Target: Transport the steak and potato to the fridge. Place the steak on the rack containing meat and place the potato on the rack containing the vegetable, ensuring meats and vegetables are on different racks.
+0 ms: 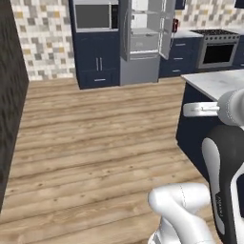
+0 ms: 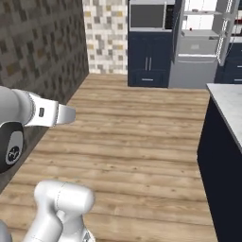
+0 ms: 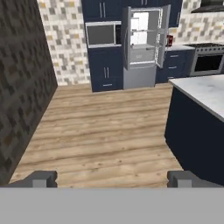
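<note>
Gripper (image 3: 112,178) spread wide, holding nothing. Fridge (image 3: 142,41) open at upper centre of the hand view, well apart across bare wood floor (image 3: 100,131). Steak and potato too small to tell. Risk: clipping the island counter (image 3: 199,94) at right while driving.

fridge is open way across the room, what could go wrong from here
1. The end effector is open and holds nothing, and no steak or potato can be seen, so a drive to the fridge now may arrive with nothing to place.
2. The dark island with its pale countertop stands close on the right; the base or arm could clip its corner.
3. The fridge's open door narrows the approach.
</note>
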